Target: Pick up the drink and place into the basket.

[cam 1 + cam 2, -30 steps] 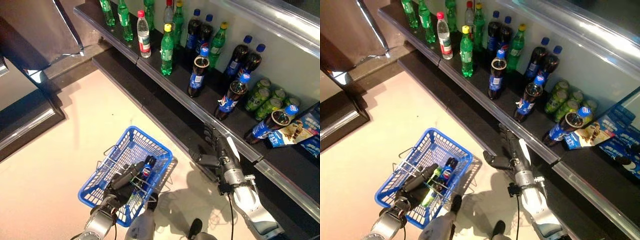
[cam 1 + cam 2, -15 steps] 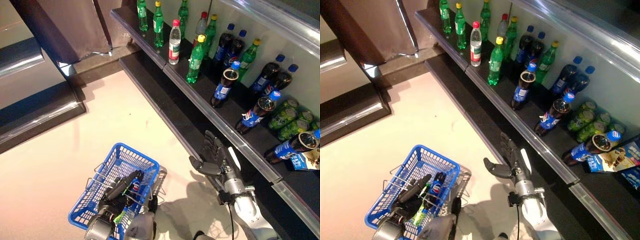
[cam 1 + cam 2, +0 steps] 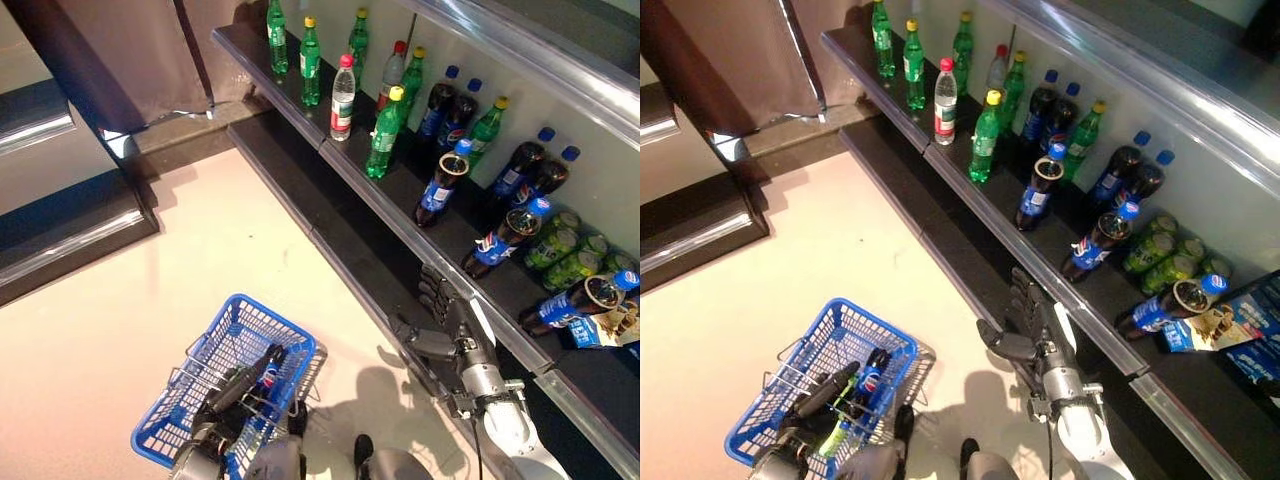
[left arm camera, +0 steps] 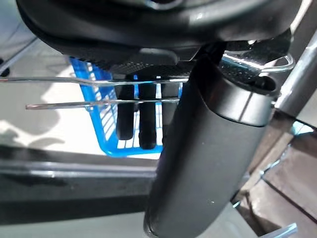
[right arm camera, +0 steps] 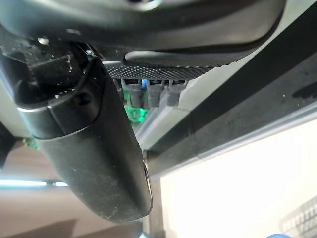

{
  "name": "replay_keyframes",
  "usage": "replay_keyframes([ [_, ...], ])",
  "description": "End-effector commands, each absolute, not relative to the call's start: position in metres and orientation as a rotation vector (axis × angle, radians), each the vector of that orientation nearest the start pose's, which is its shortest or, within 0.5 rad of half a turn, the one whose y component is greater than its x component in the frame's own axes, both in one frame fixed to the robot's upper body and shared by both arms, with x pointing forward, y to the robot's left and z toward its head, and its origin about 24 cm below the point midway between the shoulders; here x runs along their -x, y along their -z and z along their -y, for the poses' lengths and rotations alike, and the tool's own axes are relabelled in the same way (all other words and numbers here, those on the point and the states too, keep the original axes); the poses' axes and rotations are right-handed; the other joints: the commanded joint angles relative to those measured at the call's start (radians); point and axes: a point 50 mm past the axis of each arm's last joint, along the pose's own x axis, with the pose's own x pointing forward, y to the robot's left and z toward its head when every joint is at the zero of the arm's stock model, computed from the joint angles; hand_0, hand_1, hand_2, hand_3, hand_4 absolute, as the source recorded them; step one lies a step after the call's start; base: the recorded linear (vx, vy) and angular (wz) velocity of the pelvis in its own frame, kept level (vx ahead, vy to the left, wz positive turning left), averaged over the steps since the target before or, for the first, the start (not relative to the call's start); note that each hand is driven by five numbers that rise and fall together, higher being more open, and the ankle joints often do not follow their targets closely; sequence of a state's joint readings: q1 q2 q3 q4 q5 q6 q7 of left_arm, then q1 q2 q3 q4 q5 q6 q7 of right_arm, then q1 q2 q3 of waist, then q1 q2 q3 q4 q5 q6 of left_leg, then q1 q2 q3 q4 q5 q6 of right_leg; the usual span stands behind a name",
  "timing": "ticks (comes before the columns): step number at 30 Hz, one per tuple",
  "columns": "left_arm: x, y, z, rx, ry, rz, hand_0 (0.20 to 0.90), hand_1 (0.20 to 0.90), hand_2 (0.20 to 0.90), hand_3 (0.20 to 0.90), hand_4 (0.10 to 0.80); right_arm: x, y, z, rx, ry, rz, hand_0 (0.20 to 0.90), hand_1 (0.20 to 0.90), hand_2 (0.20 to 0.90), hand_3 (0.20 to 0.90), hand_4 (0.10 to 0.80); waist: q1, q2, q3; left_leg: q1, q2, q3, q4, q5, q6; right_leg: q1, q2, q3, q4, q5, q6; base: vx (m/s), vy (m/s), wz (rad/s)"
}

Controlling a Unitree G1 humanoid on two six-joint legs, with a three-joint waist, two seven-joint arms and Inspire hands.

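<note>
A blue wire basket (image 3: 175,435) hangs low at the front left, and its metal handles (image 4: 99,79) lie across my left hand (image 3: 238,383). That hand's fingers (image 4: 139,119) are curled round the handles. Inside lie a dark cola bottle (image 3: 268,377) and a green bottle (image 3: 835,435). My right hand (image 3: 447,322) is open and empty, fingers straight, just in front of the shelf's metal edge (image 3: 350,182). On the shelf stand cola bottles (image 3: 437,190), one of which leans (image 3: 497,240).
The long dark shelf also carries green bottles (image 3: 382,135), a water bottle (image 3: 342,90), green cans (image 3: 570,250) and snack packs (image 3: 608,328). A dark step (image 3: 70,225) and a brown panel (image 3: 110,50) bound the pale floor at the left.
The whole view has shifted, so the camera moved. The basket stays on my left hand with both bottles inside. My right hand remains open near the shelf edge.
</note>
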State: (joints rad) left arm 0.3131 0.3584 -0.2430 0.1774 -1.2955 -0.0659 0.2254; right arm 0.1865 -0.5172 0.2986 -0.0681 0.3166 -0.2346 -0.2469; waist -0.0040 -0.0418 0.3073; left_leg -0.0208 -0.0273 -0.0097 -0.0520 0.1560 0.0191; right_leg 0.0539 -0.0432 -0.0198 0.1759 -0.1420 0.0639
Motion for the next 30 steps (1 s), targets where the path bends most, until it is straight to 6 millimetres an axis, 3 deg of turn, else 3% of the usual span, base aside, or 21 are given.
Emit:
replay_keyframes([
  [1, -0.204, -0.012, -0.205, 0.895, -0.207, -0.116, 0.3, 0.3, 0.3, 0.2, 0.1, -0.223, -0.068, 0.194, 0.116, -0.04, 0.234, 0.9, 0.9, 0.9, 0.9, 0.8, -0.014, -0.03, -0.068, 0.024, -0.078, 0.031, 0.282, -0.279, 0.009, -0.05, 0.052, 0.02, -0.154, 0.195, 0.02, 0.25, -0.056, 0.02],
  [3, -0.204, -0.013, -0.205, 0.92, -0.211, -0.099, 0.3, 0.3, 0.3, 0.2, 0.1, -0.221, -0.069, 0.194, 0.13, -0.043, 0.232, 0.9, 0.9, 0.9, 0.9, 0.8, -0.021, -0.048, -0.081, -0.02, -0.073, 0.065, 0.457, -0.296, 0.015, -0.05, 0.038, -0.016, -0.136, 0.174, -0.008, 0.269, -0.052, 0.13],
  [7, -0.205, -0.012, -0.203, 0.971, -0.222, -0.1, 0.3, 0.3, 0.3, 0.2, 0.1, -0.219, -0.069, 0.195, 0.17, -0.057, 0.238, 0.9, 0.9, 0.9, 0.9, 0.8, -0.03, -0.064, -0.088, -0.141, -0.071, 0.089, 0.793, -0.243, 0.01, -0.05, 0.031, -0.049, -0.096, 0.152, -0.051, 0.211, -0.024, 0.25],
  [9, -0.206, -0.009, -0.203, 0.996, -0.23, -0.121, 0.3, 0.3, 0.3, 0.2, 0.1, -0.219, -0.068, 0.197, 0.167, -0.044, 0.229, 0.9, 0.9, 0.9, 0.9, 0.8, -0.028, -0.065, -0.088, -0.167, -0.049, 0.096, 0.774, -0.236, 0.012, -0.039, 0.037, -0.042, -0.092, 0.145, -0.053, 0.27, 0.038, 0.29],
  [10, -0.205, -0.006, -0.203, 1.025, -0.228, -0.14, 0.3, 0.3, 0.3, 0.2, 0.1, -0.219, -0.068, 0.201, 0.162, -0.032, 0.221, 0.9, 0.9, 0.9, 0.9, 0.8, -0.025, -0.065, -0.089, -0.175, -0.023, 0.109, 0.673, -0.219, 0.009, -0.018, 0.044, -0.024, -0.102, 0.133, -0.05, 0.22, 0.068, 0.15],
  [12, -0.204, -0.006, -0.202, 1.022, -0.226, -0.143, 0.3, 0.3, 0.3, 0.2, 0.1, -0.219, -0.069, 0.202, 0.171, -0.031, 0.217, 0.9, 0.9, 0.9, 0.9, 0.8, -0.016, -0.057, -0.082, -0.172, -0.007, 0.114, 0.563, -0.19, -0.001, 0.006, 0.052, -0.005, -0.113, 0.118, -0.048, 0.316, 0.176, 0.1],
  [13, -0.203, -0.007, -0.202, 1.032, -0.234, -0.143, 0.3, 0.3, 0.3, 0.2, 0.1, -0.219, -0.07, 0.205, 0.171, -0.031, 0.212, 0.9, 0.9, 0.9, 0.9, 0.8, 0.004, -0.039, -0.078, -0.201, 0.017, 0.101, 0.384, -0.13, -0.021, 0.039, 0.067, 0.022, -0.131, 0.098, -0.042, 0.423, 0.281, -0.03],
  [15, -0.201, -0.004, -0.203, 1.037, -0.243, -0.144, 0.3, 0.3, 0.3, 0.2, 0.1, -0.218, -0.069, 0.208, 0.175, -0.036, 0.209, 0.9, 0.9, 0.9, 0.9, 0.8, 0.017, -0.024, -0.075, -0.207, 0.048, 0.086, 0.242, -0.071, -0.047, 0.066, 0.074, 0.03, -0.141, 0.084, -0.037, 0.417, 0.273, -0.06],
  [16, -0.196, 0.0, -0.205, 1.047, -0.26, -0.142, 0.3, 0.3, 0.3, 0.2, 0.1, -0.215, -0.069, 0.213, 0.182, -0.045, 0.205, 0.9, 0.9, 0.9, 0.9, 0.8, 0.031, -0.011, -0.071, -0.217, 0.107, 0.063, 0.089, 0.008, -0.079, 0.104, 0.07, 0.044, -0.147, 0.066, -0.027, 0.509, 0.334, -0.06],
  [17, -0.192, 0.004, -0.206, 1.061, -0.272, -0.142, 0.3, 0.3, 0.3, 0.2, 0.1, -0.213, -0.069, 0.217, 0.183, -0.05, 0.201, 0.9, 0.9, 0.9, 0.9, 0.8, 0.037, -0.007, -0.068, -0.223, 0.139, 0.056, 0.026, 0.027, -0.093, 0.124, 0.058, 0.051, -0.144, 0.053, -0.02, 0.494, 0.327, -0.14],
  [18, -0.19, 0.005, -0.206, 1.064, -0.275, -0.142, 0.3, 0.3, 0.3, 0.2, 0.1, -0.213, -0.068, 0.218, 0.183, -0.051, 0.199, 0.9, 0.9, 0.9, 0.9, 0.8, 0.038, -0.007, -0.066, -0.218, 0.145, 0.055, 0.008, 0.033, -0.097, 0.132, 0.053, 0.051, -0.141, 0.046, -0.018, 0.383, 0.281, -0.26],
  [22, -0.179, 0.016, -0.208, 1.114, -0.331, -0.141, 0.3, 0.3, 0.3, 0.2, 0.1, -0.208, -0.069, 0.225, 0.195, -0.081, 0.184, 0.9, 0.9, 0.9, 0.9, 0.8, 0.043, 0.026, -0.058, -0.252, 0.22, -0.015, -0.017, 0.065, -0.128, 0.157, 0.02, 0.077, -0.066, -0.04, -0.011, 0.468, 0.417, -0.44],
  [23, -0.179, 0.016, -0.208, 1.118, -0.337, -0.138, 0.3, 0.3, 0.3, 0.2, 0.1, -0.208, -0.07, 0.225, 0.197, -0.088, 0.185, 0.9, 0.9, 0.9, 0.9, 0.8, 0.041, 0.029, -0.054, -0.245, 0.223, -0.018, -0.009, 0.065, -0.13, 0.162, 0.01, 0.078, -0.054, -0.054, -0.007, 0.492, 0.524, -0.66],
  [26, -0.183, 0.014, -0.21, 1.114, -0.328, -0.139, 0.3, 0.3, 0.3, 0.2, 0.1, -0.21, -0.071, 0.221, 0.203, -0.091, 0.19, 0.9, 0.9, 0.9, 0.9, 0.8, 0.037, 0.038, -0.061, -0.216, 0.217, -0.002, 0.049, -0.004, -0.129, 0.179, -0.078, 0.07, -0.013, -0.081, 0.047, 0.501, 0.604, -0.58],
  [28, -0.191, 0.008, -0.21, 1.093, -0.312, -0.141, 0.3, 0.3, 0.3, 0.2, 0.1, -0.211, -0.071, 0.22, 0.199, -0.066, 0.182, 0.9, 0.9, 0.9, 0.9, 0.8, 0.039, 0.034, -0.075, -0.237, 0.184, -0.003, 0.164, -0.024, -0.131, 0.194, -0.129, 0.045, -0.013, -0.063, 0.079, 0.466, 0.579, -0.1],
  [30, -0.196, -0.001, -0.21, 1.056, -0.287, -0.128, 0.3, 0.3, 0.3, 0.2, 0.1, -0.21, -0.067, 0.213, 0.164, -0.045, 0.181, 0.9, 0.9, 0.9, 0.9, 0.8, 0.051, 0.018, -0.094, -0.228, 0.137, 0.016, 0.195, -0.061, -0.101, 0.18, -0.191, 0.007, 0.025, 0.021, 0.11, 0.438, 0.521, 0.05],
])
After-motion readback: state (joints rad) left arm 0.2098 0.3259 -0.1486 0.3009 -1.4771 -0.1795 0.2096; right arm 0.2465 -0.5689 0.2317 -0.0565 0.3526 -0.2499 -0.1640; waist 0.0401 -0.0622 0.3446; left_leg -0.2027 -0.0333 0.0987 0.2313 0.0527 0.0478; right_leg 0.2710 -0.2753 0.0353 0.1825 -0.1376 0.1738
